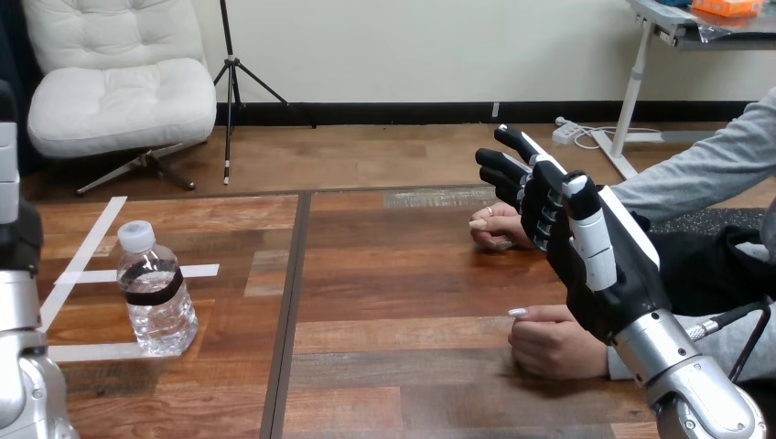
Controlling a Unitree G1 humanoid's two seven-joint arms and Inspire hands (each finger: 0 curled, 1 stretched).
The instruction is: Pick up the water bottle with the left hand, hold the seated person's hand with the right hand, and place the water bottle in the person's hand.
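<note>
The water bottle (157,297), seemingly nearly full of water, stands upright on the wooden bench (403,302) among white tape strips (78,274). The right hand (586,247) hangs straight-fingered by the person's hands (549,346); whether the left hand (9,178) is open cannot be told.

My right hand (595,274) hovers on its silver forearm (682,366), fingers (518,143) straight and stretched forward, thumb (586,229) upward. My left arm (23,366) stands upright.

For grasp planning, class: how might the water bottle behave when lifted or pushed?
The water bottle looks full, so probably fairly heavy. Its clear plastic may flex when squeezed. Upright and narrow, it could tip if pushed high.
</note>
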